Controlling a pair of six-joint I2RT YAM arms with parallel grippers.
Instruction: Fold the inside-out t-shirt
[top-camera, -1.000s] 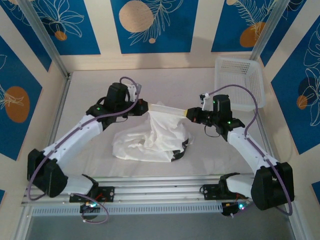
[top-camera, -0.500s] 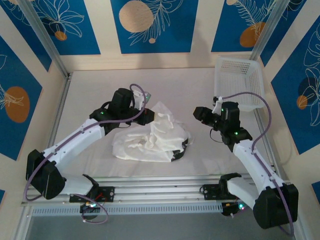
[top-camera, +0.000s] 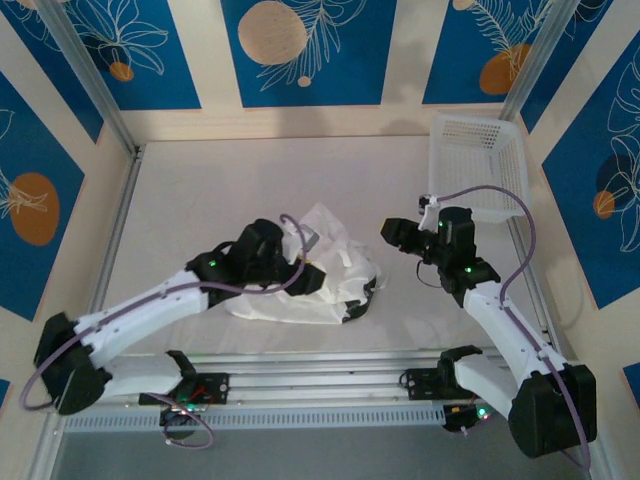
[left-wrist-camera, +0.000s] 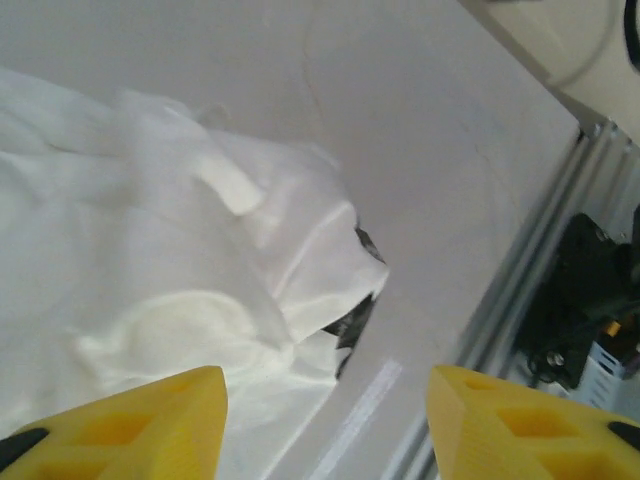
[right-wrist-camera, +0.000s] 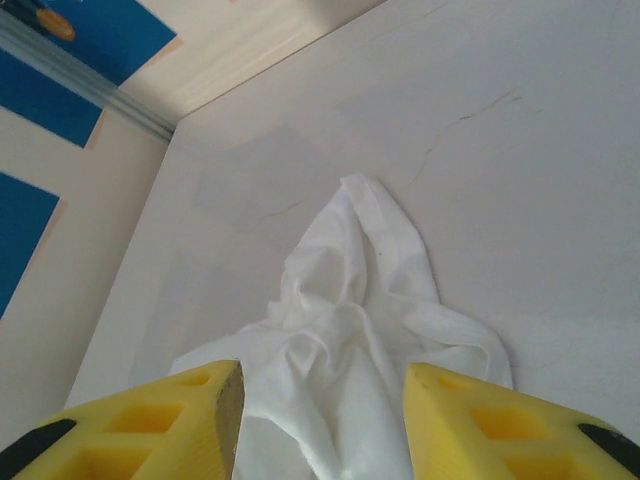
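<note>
White t-shirt (top-camera: 338, 262) lies crumpled, wrinkly.

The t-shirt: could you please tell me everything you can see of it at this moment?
The t-shirt is white, thin and wrinkled, lying in a crumpled, unfolded heap on the table. A small dark mark shows at its near right edge. The left gripper hangs open above it; whether it touches is unclear. The right gripper is open, apart to its right.
</note>
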